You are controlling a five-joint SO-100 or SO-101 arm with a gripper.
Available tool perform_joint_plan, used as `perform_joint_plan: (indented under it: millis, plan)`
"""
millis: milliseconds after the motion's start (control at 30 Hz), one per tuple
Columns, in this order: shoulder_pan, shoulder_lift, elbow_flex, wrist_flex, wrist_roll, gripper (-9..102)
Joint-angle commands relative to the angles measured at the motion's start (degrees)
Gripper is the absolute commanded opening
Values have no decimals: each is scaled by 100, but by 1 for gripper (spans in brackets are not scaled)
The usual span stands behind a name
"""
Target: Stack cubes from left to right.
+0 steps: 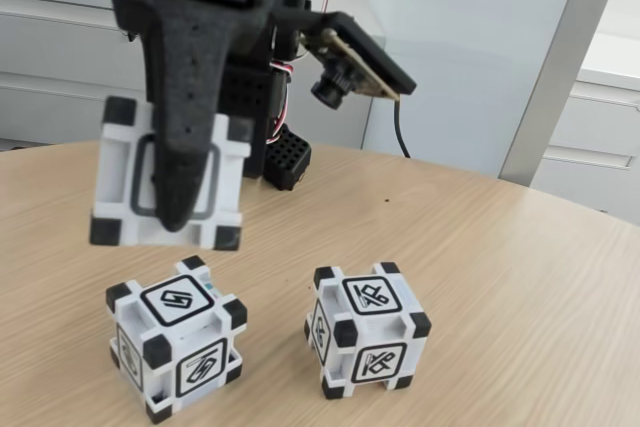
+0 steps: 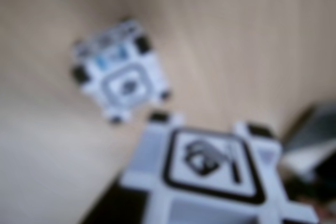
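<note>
Claw (image 1: pixel 180 209) holding cube (image 1: pixel 168 173) above round wooden table (image 1: pixel 500 257), white cabinets (image 1: pixel 60 57) behind

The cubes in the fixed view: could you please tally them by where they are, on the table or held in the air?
Cubes resting on the table: 2, the left cube and the right cube.
Cubes held aloft by the gripper: 1, the lifted cube.
Total: 3 cubes.
</note>
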Motion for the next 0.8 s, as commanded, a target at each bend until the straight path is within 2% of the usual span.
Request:
perform_joint_plan:
  millis: [0,167,767]
  plan:
    - [88,132,229,-53,-105,17]
    - [18,237,800,-123,-246,16]
    - [88,123,835,-158,-492,16]
